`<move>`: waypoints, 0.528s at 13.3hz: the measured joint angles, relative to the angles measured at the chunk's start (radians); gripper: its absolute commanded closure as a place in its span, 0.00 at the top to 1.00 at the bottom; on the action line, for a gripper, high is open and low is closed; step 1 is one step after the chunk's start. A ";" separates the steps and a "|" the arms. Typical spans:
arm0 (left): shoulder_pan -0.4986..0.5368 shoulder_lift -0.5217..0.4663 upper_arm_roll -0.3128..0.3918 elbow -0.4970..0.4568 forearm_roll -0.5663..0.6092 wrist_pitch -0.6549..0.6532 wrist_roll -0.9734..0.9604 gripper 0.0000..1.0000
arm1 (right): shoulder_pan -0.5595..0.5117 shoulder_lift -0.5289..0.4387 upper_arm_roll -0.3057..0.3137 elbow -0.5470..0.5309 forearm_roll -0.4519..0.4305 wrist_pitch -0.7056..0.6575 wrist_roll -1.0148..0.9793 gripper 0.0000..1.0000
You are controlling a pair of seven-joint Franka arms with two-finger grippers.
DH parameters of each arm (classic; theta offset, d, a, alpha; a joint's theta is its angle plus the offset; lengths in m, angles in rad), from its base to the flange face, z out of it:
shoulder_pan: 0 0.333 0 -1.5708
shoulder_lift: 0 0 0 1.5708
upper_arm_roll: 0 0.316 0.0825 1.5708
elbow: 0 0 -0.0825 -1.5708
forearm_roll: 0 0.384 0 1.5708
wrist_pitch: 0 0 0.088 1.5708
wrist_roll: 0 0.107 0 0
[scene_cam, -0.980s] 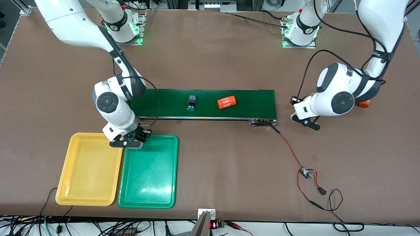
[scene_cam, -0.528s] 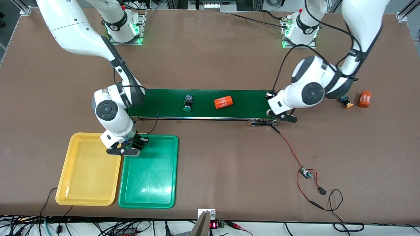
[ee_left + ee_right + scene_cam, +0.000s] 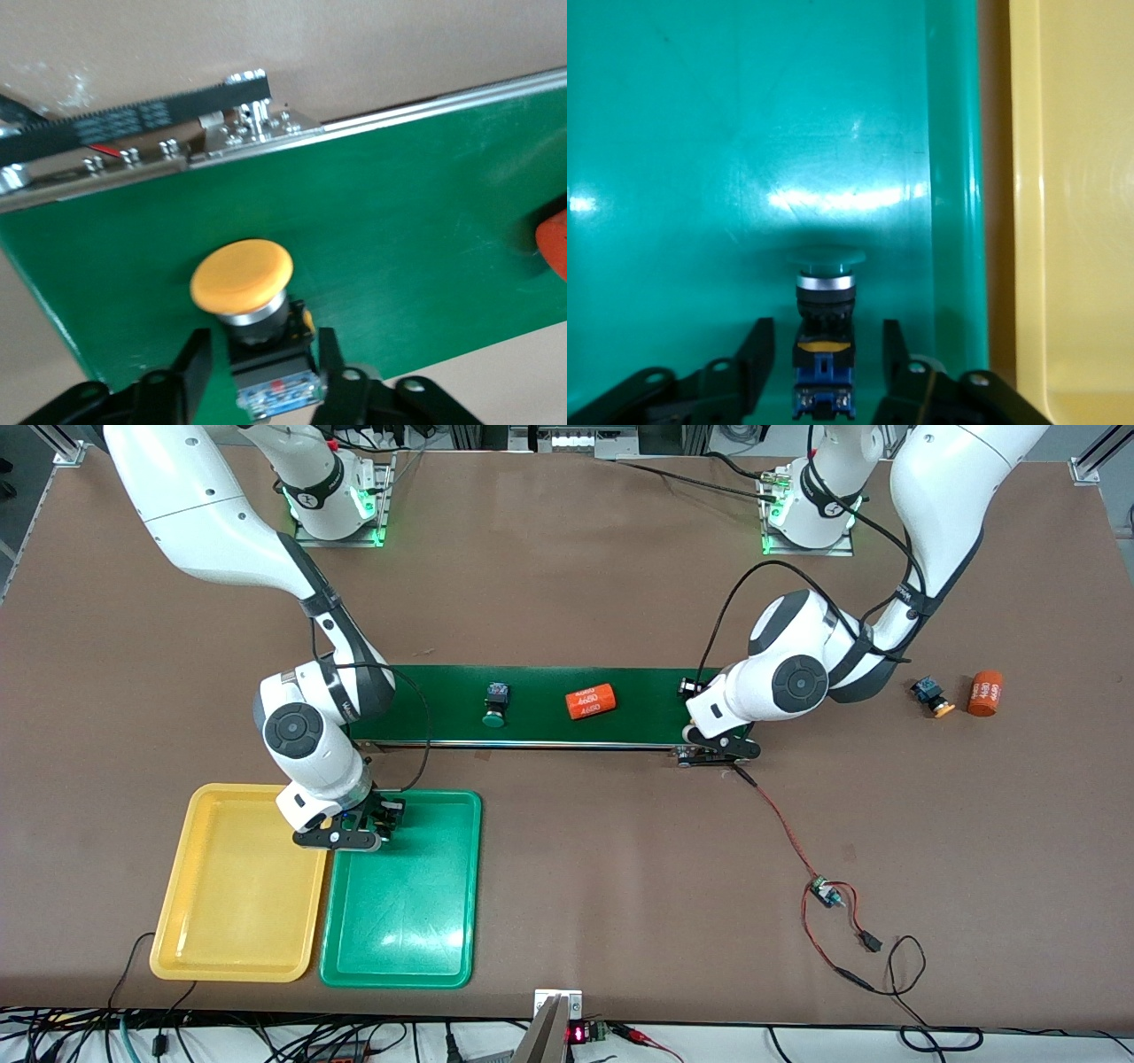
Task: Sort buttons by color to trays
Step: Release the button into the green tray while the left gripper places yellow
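Note:
A green-capped button (image 3: 825,301) lies in the green tray (image 3: 744,133) at the corner nearest the conveyor. My right gripper (image 3: 826,329) (image 3: 357,825) stands open around it, with a gap on each side. The yellow tray (image 3: 239,886) lies beside the green tray (image 3: 403,921). A yellow-capped button (image 3: 244,282) rests on the conveyor belt (image 3: 399,212) at the left arm's end. My left gripper (image 3: 263,341) (image 3: 714,737) is open around its body. Another green-capped button (image 3: 494,703) rides the belt (image 3: 425,708). A second yellow-capped button (image 3: 932,695) lies on the table.
An orange "4680" cylinder (image 3: 590,701) lies on the belt, and another (image 3: 984,693) on the table past the loose yellow-capped button. A red-and-black wire with a small board (image 3: 824,892) trails from the conveyor's end toward the front camera.
My left arm swung from the table to the conveyor's end and its gripper opened around the yellow-capped button. My right gripper opened over the green tray. The belt's items drifted toward the right arm's end.

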 measured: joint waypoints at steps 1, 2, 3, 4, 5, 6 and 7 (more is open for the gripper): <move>0.007 -0.011 0.000 0.010 0.000 -0.020 0.000 1.00 | 0.000 0.000 0.000 0.001 0.000 0.005 0.000 0.86; 0.019 -0.030 0.000 0.029 0.000 -0.053 0.000 1.00 | 0.001 0.000 0.000 0.003 0.000 0.007 -0.001 0.86; 0.034 -0.056 0.000 0.055 0.000 -0.105 0.000 1.00 | 0.003 -0.003 0.000 0.005 0.000 0.002 -0.001 0.86; 0.050 -0.086 0.000 0.088 0.000 -0.171 0.000 1.00 | 0.005 -0.010 0.000 0.009 0.000 -0.023 -0.001 0.87; 0.068 -0.116 0.002 0.126 0.000 -0.240 0.000 1.00 | 0.007 -0.025 0.000 0.014 0.000 -0.072 -0.001 0.87; 0.087 -0.142 0.007 0.162 0.000 -0.299 0.000 1.00 | 0.009 -0.048 0.004 0.017 0.002 -0.130 -0.001 0.87; 0.108 -0.162 0.022 0.187 0.000 -0.338 -0.001 1.00 | 0.011 -0.077 0.012 0.018 0.011 -0.188 0.001 0.87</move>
